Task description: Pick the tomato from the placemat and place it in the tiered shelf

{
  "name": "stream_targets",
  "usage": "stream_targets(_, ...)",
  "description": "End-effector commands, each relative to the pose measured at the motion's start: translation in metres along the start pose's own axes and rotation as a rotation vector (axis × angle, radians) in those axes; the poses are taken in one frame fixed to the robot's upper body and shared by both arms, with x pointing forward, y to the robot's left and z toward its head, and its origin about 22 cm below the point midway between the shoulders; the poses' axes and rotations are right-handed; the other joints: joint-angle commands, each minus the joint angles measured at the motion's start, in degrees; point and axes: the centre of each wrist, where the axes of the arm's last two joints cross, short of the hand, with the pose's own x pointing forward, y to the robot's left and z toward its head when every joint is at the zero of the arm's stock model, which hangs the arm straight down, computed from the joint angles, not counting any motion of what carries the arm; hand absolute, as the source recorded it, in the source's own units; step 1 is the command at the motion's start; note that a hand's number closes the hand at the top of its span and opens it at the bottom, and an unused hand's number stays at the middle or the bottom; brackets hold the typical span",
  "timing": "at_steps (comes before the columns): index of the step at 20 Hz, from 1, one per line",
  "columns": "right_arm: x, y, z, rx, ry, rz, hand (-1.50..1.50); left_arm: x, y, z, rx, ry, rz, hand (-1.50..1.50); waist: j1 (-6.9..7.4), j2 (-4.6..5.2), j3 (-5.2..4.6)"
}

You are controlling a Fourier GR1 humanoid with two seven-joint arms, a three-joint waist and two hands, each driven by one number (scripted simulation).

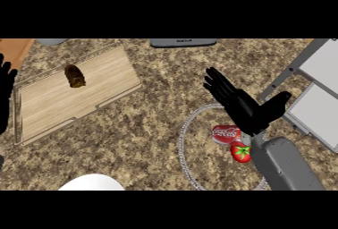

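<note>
A small red tomato (242, 153) with a green stem lies on a round grey-rimmed placemat (183, 134) at the lower right, touching a red soda can (225, 133) lying on its side. My right hand (243, 106) hovers open just above and beyond them, fingers straight and pointing up-left, thumb spread to the right. Its grey forearm hides the placemat's right part. The tiered shelf (317, 96), grey with pale panels, stands at the right edge. My left hand (5, 96) shows at the left edge, fingers up and relaxed.
A wooden tray (79, 100) lies at the upper left with a dark brown object (74, 75) on it. A white round object (92, 182) peeks in at the bottom edge. A grey appliance edge (183, 42) sits at the top.
</note>
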Motion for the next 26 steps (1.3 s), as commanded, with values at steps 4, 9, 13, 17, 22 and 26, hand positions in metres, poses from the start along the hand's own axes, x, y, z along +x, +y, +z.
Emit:
stream_targets(4, -0.007, -0.073, 0.062, -0.648, 0.006, 0.119, -1.50, -0.023, -0.029, 0.019, -0.146, 0.025, -0.057, 0.00, -5.77, -1.46, -2.21)
stream_targets(9, -0.041, -0.121, 0.136, -1.029, 0.232, 0.268, 1.50, -0.030, -0.033, 0.027, -0.176, 0.045, -0.045, 0.00, -11.38, 1.07, -4.11)
stream_targets(13, -0.068, -0.124, 0.185, -1.526, 0.184, 0.384, -1.50, -0.044, -0.051, 0.044, -0.251, 0.071, -0.034, 0.00, -9.71, -1.07, -2.47)
stream_targets(17, -0.091, -0.080, 0.194, -1.784, 0.038, 0.427, -1.50, -0.056, -0.072, 0.063, -0.314, 0.066, -0.017, 0.00, -5.69, -1.88, -2.13)
stream_targets(22, -0.080, -0.007, 0.201, -1.666, -0.100, 0.354, -1.50, -0.058, -0.101, 0.070, -0.403, 0.043, 0.002, 0.00, -0.90, -1.50, -2.17)
stream_targets(26, -0.086, 0.026, 0.212, -1.515, 0.077, 0.431, -1.50, -0.063, -0.107, 0.053, -0.438, 0.023, -0.013, 0.00, 0.47, -0.96, -2.29)
